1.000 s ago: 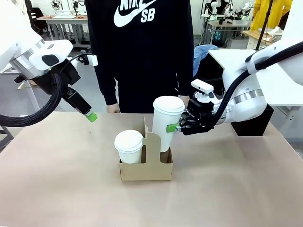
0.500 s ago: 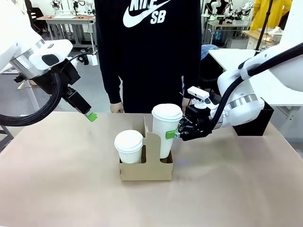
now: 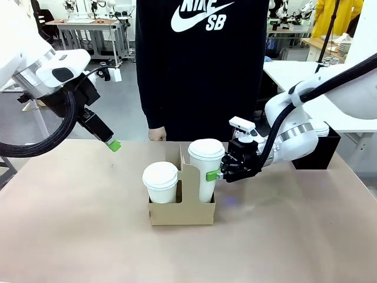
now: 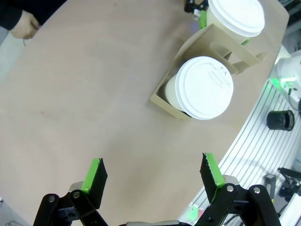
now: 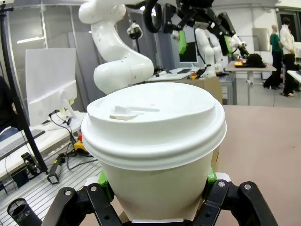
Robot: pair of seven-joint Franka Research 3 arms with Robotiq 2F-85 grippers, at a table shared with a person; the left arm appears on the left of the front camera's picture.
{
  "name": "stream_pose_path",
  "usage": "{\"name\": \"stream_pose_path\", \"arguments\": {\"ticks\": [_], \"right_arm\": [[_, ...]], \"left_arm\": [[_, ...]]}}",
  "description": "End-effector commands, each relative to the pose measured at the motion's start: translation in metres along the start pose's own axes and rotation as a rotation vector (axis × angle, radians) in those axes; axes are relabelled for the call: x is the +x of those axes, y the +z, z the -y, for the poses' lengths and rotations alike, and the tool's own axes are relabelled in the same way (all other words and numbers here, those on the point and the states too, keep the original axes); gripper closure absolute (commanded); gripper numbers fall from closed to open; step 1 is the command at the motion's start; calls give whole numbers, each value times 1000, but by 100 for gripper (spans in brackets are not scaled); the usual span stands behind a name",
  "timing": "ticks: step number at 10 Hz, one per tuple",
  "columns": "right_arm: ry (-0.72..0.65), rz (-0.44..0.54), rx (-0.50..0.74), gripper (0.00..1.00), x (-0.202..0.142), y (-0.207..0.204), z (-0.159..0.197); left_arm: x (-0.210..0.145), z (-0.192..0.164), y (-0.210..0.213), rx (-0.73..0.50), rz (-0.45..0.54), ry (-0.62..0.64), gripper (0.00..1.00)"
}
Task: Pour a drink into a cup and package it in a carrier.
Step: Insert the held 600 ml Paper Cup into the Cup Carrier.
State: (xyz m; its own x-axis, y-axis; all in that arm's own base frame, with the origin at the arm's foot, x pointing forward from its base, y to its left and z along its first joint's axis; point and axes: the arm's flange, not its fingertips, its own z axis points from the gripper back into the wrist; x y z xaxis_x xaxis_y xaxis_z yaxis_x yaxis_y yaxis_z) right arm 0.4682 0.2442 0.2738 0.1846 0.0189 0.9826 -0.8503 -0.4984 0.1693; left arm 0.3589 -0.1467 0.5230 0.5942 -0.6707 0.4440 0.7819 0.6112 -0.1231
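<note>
carrier (image 3: 181,207) sits mid-desk (image 3: 70,224) with a lidded second cup (image 3: 160,183) in its left slot; the cup (image 3: 205,170) is being lowered into the right slot, right hand (image 3: 219,175) clamped on its side. left hand (image 3: 113,145) spread wide, well left of the carrier. paper wall is soft, likely top-heavy if filled: grip mid-body, light squeeze, not the lid.

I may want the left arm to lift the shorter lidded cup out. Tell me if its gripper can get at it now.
Probably yes. The left gripper is open, holds nothing, and bare table lies between it and the shorter cup, whose lid stands above the carrier.
</note>
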Motion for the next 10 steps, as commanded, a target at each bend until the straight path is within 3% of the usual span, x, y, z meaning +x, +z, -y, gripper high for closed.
{"name": "stream_pose_path", "arguments": {"ticks": [1,7,8,10], "right_arm": [[-40,-38,42,19,-3,-5,17],[-17,-117,76,19,-18,-7,16],[9,-145,76,0,-18,-5,15],[31,-153,63,0,-14,-1,10]], "left_arm": [[1,0,0,4,-5,8,0],[1,0,0,4,-5,8,0],[1,0,0,4,-5,8,0],[1,0,0,4,-5,8,0]]}}
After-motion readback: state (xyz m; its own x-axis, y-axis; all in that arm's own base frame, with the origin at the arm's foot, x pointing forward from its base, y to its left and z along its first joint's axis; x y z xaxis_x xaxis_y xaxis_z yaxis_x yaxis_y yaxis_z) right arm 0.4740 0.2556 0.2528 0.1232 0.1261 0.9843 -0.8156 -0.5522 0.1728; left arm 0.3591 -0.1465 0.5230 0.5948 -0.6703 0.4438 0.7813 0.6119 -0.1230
